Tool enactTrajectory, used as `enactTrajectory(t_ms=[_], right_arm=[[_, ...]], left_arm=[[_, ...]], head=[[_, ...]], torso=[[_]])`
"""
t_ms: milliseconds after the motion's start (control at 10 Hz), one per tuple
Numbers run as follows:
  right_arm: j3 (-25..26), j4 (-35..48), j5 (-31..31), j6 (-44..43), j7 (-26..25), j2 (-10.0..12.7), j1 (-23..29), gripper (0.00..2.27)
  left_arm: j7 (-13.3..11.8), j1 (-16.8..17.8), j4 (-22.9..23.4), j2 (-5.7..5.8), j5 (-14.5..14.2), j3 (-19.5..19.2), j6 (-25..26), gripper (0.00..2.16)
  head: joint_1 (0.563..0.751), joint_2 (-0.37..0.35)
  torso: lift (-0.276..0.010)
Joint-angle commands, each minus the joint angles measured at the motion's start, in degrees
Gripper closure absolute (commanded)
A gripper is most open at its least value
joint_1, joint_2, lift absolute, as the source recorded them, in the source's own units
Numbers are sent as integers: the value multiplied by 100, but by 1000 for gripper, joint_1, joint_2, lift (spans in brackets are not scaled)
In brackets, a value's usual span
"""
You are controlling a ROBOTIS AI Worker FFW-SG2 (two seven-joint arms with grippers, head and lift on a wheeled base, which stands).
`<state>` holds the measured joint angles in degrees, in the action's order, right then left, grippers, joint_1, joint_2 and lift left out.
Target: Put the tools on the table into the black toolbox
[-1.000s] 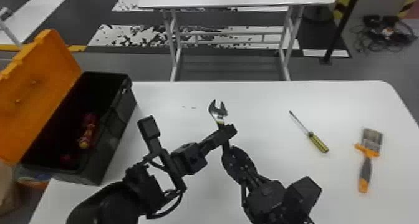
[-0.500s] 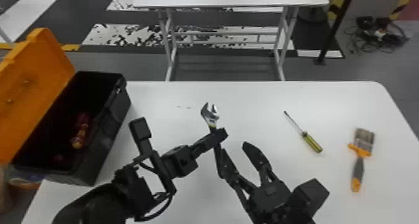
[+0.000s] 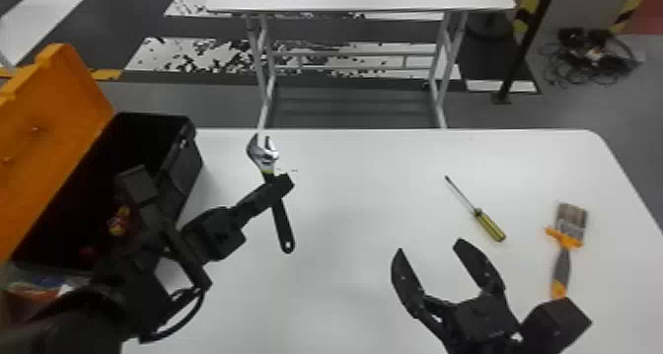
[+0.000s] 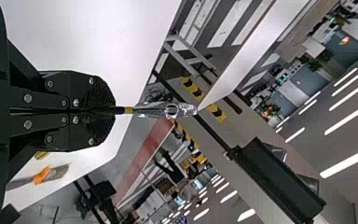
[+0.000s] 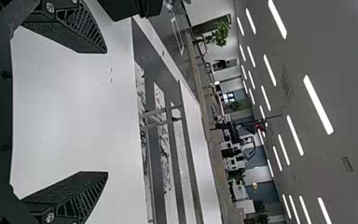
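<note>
Left pincer (image 3: 284, 181) clamps wrench (image 3: 264, 157); right pincer (image 3: 429, 249) gapes, gripping nothing

At far left stands the black toolbox (image 3: 185, 180), its orange lid (image 3: 54, 121) raised and a red-and-yellow item (image 3: 118, 222) lying inside. Next comes the left pincer, over the white surface (image 3: 345, 210) and closed tightly on the wrench just below its silver head. That head points away from the robot; the dark handle juts out on the near side. Further right, the right pincer has its fingers spread wide. Beyond it and slightly right, the screwdriver (image 3: 489, 225) lies slantwise, its yellow handle nearer the robot. Farthest right lies the brush (image 3: 562, 269), bristles away, orange-tipped handle toward the robot.
</note>
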<state>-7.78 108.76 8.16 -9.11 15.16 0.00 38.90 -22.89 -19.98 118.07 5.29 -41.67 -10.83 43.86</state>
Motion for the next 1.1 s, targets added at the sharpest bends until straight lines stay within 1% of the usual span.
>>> enactTrajectory(t_ms=[0,200,300,400,500,700,800,900,1000], right_arm=[[268,-12,177,-24,39,5,56,66],[541,-56,379,-112,101,5,109,70],[681,-109,494,-130,162,5,117,70],[822,-127,687,-130,224,5,135,73],[919,-162,766,-130,250,5,153,73],[1130,-250,1030,-130,356,5,161,76],[1165,-259,1065,-130,356,5,161,76],[1182,-267,1074,-112,373,5,161,76],[1209,-276,1100,-112,391,5,161,76]], left_arm=[[13,-58,392,16,80,-535,128,2138],[74,-76,664,60,133,-1132,286,2138],[101,-50,691,104,133,-1352,286,2138],[197,-14,673,139,185,-1493,251,2138],[250,12,655,139,431,-1624,145,2138],[276,144,524,174,502,-2011,128,2142],[329,214,392,201,510,-2196,110,2142],[355,337,146,227,519,-2363,110,2142],[373,495,-136,236,695,-2486,5,2142]], head=[[695,64],[695,95],[695,118],[695,135],[695,150],[695,179],[695,188],[695,209],[695,236]], torso=[[-75],[-75],[-75],[-75],[-75],[-75],[-75],[-75],[-75]])
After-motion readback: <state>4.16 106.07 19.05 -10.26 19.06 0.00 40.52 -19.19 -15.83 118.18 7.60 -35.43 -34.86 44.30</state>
